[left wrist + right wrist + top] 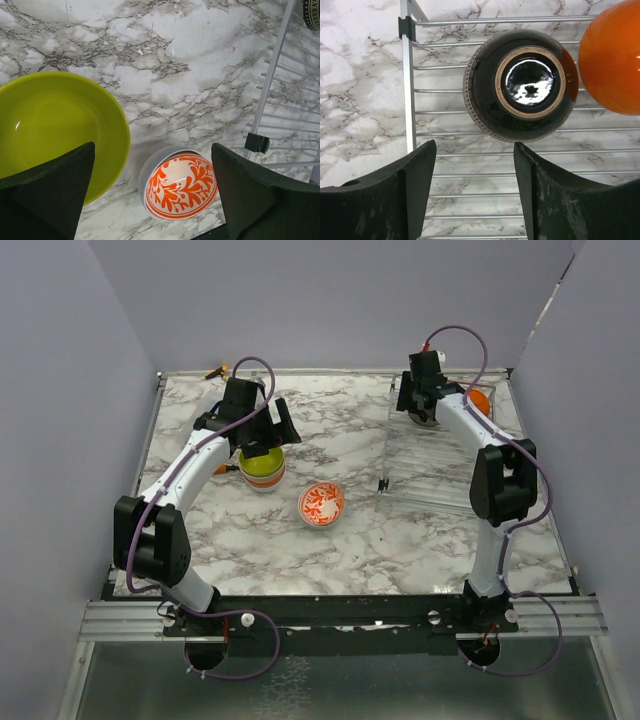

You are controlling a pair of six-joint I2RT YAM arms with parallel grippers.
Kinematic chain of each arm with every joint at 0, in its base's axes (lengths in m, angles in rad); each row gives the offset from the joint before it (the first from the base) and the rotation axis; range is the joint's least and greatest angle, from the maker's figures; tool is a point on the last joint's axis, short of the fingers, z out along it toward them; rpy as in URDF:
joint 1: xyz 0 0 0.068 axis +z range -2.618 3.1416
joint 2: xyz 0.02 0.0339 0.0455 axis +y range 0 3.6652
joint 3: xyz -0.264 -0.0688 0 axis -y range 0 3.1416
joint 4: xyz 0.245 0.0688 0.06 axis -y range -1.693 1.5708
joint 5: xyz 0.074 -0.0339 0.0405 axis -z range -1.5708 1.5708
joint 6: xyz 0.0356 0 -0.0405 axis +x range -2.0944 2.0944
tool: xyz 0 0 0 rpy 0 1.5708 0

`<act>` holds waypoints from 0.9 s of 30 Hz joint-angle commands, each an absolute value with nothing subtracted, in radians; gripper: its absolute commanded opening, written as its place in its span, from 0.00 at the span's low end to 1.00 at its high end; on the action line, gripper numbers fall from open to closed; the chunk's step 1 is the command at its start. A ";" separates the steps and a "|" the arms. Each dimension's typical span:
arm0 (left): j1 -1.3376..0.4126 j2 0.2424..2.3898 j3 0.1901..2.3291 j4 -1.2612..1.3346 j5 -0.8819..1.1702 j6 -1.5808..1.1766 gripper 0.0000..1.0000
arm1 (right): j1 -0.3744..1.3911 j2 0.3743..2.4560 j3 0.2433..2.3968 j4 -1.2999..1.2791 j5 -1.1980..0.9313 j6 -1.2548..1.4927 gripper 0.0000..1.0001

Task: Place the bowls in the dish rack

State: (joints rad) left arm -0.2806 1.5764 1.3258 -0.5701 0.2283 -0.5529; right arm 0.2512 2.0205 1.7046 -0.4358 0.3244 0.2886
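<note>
A lime green bowl [262, 463] tops a short stack of bowls left of centre. My left gripper [264, 438] hovers open just above it, its fingers wide apart. In the left wrist view the lime bowl [50, 125] lies by the left finger, and the left gripper [152, 150] holds nothing. A white bowl with orange pattern [321, 504] [180, 187] sits tilted on the marble. The silver dish rack [440, 465] lies at the right. My right gripper [424, 408] [475, 165] hangs open over its far end. A dark brown bowl [520, 85] rests upside down on the rack bars [470, 175], beside an orange bowl [612, 60] [480, 400].
Grey walls enclose the marble table [330, 540] on three sides. The rack's left rail [272, 75] shows at the right of the left wrist view. A small orange object [218, 370] lies at the far left edge.
</note>
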 commanded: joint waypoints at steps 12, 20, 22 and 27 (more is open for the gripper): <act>-0.272 1.565 1.325 -0.568 0.252 -0.541 0.99 | 0.209 2.167 1.830 -0.446 0.424 0.352 0.63; -0.270 1.584 1.342 -0.569 0.258 -0.535 0.99 | 0.193 2.231 1.906 -0.478 0.506 0.353 0.62; -0.269 1.584 1.342 -0.571 0.257 -0.535 0.99 | 0.189 2.243 1.926 -0.499 0.532 0.368 0.62; -0.267 1.580 1.342 -0.578 0.257 -0.534 0.99 | 0.187 2.261 1.966 -0.547 0.605 0.399 0.62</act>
